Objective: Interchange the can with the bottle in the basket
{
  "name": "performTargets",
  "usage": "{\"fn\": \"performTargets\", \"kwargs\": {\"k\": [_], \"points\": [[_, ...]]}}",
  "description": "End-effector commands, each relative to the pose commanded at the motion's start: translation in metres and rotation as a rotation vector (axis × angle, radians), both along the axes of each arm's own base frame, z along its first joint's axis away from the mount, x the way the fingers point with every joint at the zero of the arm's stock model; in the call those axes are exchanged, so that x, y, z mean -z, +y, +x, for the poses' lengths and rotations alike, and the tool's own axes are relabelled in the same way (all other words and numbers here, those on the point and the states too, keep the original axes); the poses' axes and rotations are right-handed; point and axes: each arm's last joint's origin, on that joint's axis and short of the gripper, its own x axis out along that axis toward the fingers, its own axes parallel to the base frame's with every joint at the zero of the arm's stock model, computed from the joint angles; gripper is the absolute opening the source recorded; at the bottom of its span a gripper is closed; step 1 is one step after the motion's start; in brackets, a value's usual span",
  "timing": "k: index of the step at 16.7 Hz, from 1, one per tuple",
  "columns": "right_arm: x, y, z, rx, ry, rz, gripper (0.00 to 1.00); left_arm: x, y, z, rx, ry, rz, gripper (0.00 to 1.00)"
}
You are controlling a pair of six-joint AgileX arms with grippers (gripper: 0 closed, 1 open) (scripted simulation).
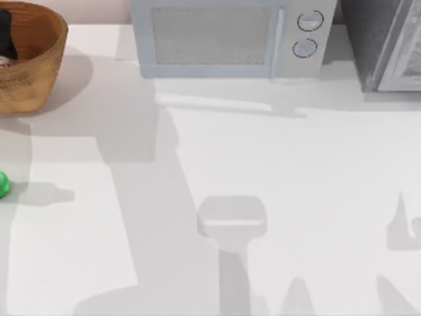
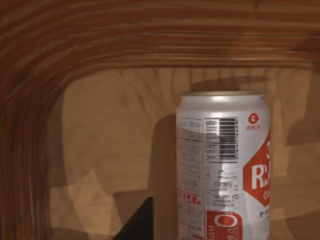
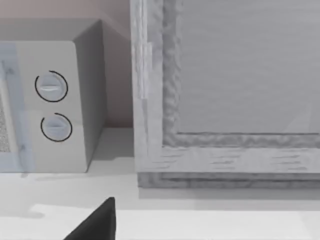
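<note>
Table: white, bare across most of the top view. Microwave stands at the far edge, centre; two round dials on its right panel. A grey framed unit sits at the far right corner, just beside the microwave; right wrist view faces both.

Basket: round wicker, far left corner of the table, partly cut by the top view's left edge. A dark shape, prob. the left arm, reaches down into it.

Can: white w/ red markings and barcode, dull gold top, lying on its side on the basket floor in the left wrist view, ribbed inner wall behind it. It lies close in front of the left gripper and is not held; one dark fingertip shows beside the can, apart from it. You can't tell how far the left gripper's fingers are spread.

Bottle: green sliver at the table's left edge, outside the basket and nearer you than it.

Right gripper: one dark fingertip low over the table near the grey unit; opening can't be told.
</note>
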Motion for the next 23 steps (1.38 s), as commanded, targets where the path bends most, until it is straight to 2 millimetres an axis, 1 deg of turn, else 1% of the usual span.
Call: {"fn": "performTargets", "kwargs": {"k": [2,9,11,14,23], "points": [[0.000,0.000,0.000,0.000,0.000,0.000,1.00,0.008,0.001,0.001,-0.009,0.017,-0.002,1.00],[0.000,0.000,0.000,0.000,0.000,0.000,1.00,0.059,-0.006,0.015,-0.013,0.024,-0.002,1.00],[0.000,0.000,0.000,0.000,0.000,0.000,1.00,0.064,-0.007,0.016,-0.013,0.024,-0.002,1.00],[0.000,0.000,0.000,0.000,0.000,0.000,1.00,0.064,-0.007,0.016,-0.013,0.024,-0.002,1.00],[0.000,0.000,0.000,0.000,0.000,0.000,1.00,0.064,-0.007,0.016,-0.013,0.024,-0.002,0.32]]}}
